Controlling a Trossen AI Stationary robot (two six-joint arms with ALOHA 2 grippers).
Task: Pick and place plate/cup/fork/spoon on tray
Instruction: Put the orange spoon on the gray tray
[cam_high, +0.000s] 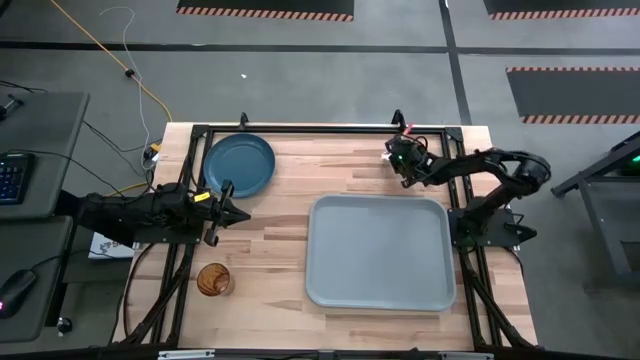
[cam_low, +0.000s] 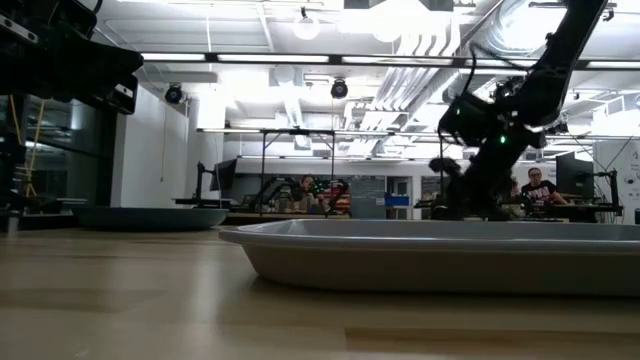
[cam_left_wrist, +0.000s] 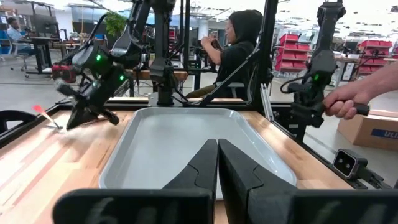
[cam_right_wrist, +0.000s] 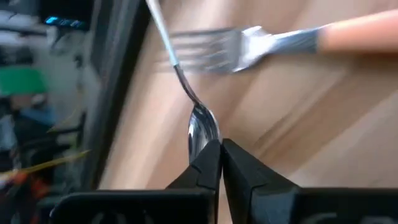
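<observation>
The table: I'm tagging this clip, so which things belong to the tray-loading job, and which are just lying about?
Job:
- tray
- plate
- cup
- fork
- spoon, at the right gripper

Lying about:
- yellow cable on the floor
- keyboard on the side desk

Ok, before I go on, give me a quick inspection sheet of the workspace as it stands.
Surface: wooden table, inside a black frame.
Tray: tray right of centre, nothing on it.
Plate: plate at the far left corner of the table.
Cup: cup near the left front edge.
Fork and spoon: fork lies on the wood at the far right, spoon held by the right gripper.
Clutter: nothing seen on the table.
End effectors: right end effector shut, tips at the spoon's bowl; left end effector shut, between plate and cup.
Cables: yellow cable on the floor.
Surroundings: seated person; a hand on a handle at the table's side.
</observation>
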